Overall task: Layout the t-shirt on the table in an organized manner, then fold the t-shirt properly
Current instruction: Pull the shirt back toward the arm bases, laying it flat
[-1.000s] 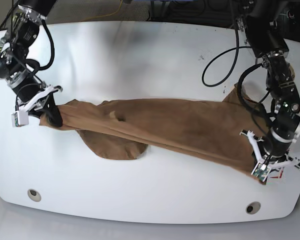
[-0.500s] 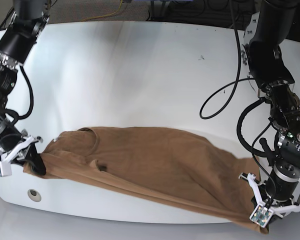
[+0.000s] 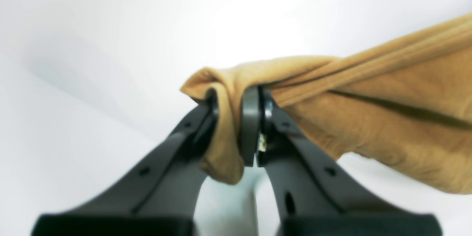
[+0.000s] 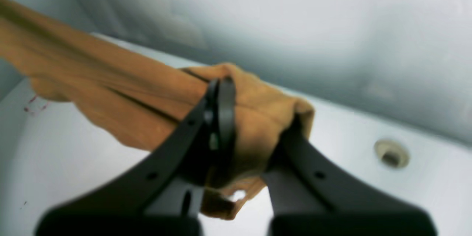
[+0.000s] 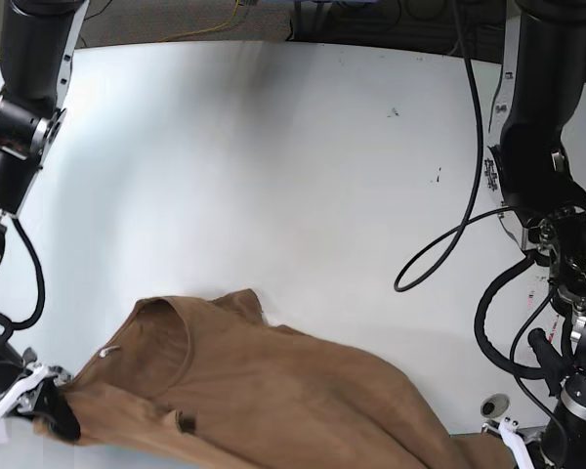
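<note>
Your left gripper (image 3: 238, 129) and right gripper (image 4: 254, 132) each pinch bunched soft tan t-shirt (image 5: 264, 391) high above the glossy white table.

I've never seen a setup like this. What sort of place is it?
Probably a robotics lab or test bench: two cabled robot arms work a tan t-shirt over a bare white table, with loose cables on the floor behind. Nothing homely is in view.

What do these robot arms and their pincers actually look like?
Both arms are chunky black cylinders with silver joint rings and looping black cables. The left gripper and right gripper have matte black tapered fingers with small round holes; white plastic brackets sit at the wrists.
</note>
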